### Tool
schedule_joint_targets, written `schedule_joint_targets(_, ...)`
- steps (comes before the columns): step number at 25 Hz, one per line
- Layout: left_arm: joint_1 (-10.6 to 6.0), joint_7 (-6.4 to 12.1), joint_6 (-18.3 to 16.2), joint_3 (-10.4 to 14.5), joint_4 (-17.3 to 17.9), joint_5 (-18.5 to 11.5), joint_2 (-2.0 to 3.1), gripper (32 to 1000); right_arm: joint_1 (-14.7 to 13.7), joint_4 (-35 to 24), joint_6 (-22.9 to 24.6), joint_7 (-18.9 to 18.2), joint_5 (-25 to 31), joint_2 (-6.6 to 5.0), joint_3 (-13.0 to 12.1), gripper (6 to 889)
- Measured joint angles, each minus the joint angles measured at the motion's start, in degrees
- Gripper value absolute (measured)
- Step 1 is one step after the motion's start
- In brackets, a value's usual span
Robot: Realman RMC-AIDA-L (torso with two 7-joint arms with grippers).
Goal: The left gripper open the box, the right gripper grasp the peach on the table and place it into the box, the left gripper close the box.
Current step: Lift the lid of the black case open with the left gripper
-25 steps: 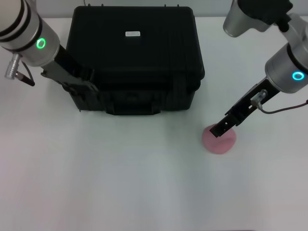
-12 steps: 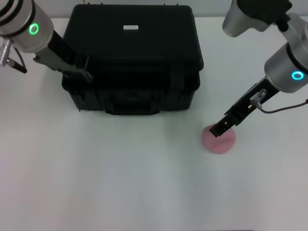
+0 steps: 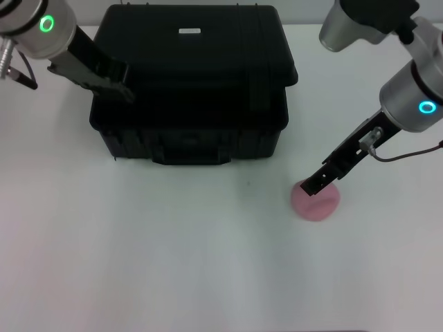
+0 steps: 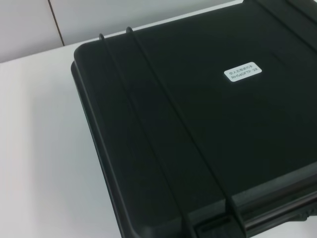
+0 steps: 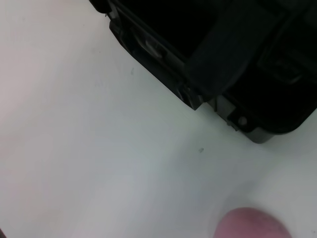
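Box (image 3: 190, 83): black overall, ribbed lid, small white label (image 3: 189, 31) with dark print on the lid; table (image 3: 138, 249): plain white around the box; peach (image 3: 316, 200): pale pink, right of the box; left gripper (image 3: 111, 81): black, arm ring green; right gripper (image 3: 315, 185): black, arm ring cyan.

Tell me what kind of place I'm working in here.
Likely a lab or test bench, not a home. A plain white table holds a black box and a peach. Two robot arms work over it: the left hand at the box, the right hand over the peach.
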Motion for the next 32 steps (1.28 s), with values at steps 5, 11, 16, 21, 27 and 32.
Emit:
schedule_joint_targets(5, -0.52, 0.33, -1.1, -0.7, 1.4, 1.1, 0.06, 487, 0.2, 0.7, -0.2, 0.0, 0.0, 0.00, -0.1, 850)
schedule_joint_targets(11, -0.71, 0.82, -1.8, -1.5, 2.3, 1.5, 0.03, 487, 1.0, 1.8, -0.4, 0.0, 0.0, 0.00, -0.3, 850)
schedule_joint_targets(16, -1.36, 1.08, -2.0, -1.7, 2.4, 1.7, 0.03, 487, 1.1, 2.1, -0.5, -0.1, 0.0, 0.00, -0.4, 850)
schedule_joint_targets(21, -1.98, 1.97, -2.5, -3.0, 2.4, 2.3, -0.05, 488, 1.2, 2.1, -0.5, -0.1, 0.0, 0.00, -0.4, 850)
schedule_joint_targets(27, -2.53, 2.76, -2.6, -4.4, 2.4, 2.3, -0.05, 488, 1.4, 2.6, -0.4, -0.1, 0.0, -0.07, -0.4, 850)
schedule_joint_targets(32, -3.49, 2.98, -3.0, -4.5, 2.4, 2.4, 0.05, 488, 1.6, 3.8, -0.4, -0.2, 0.0, -0.09, -0.4, 850)
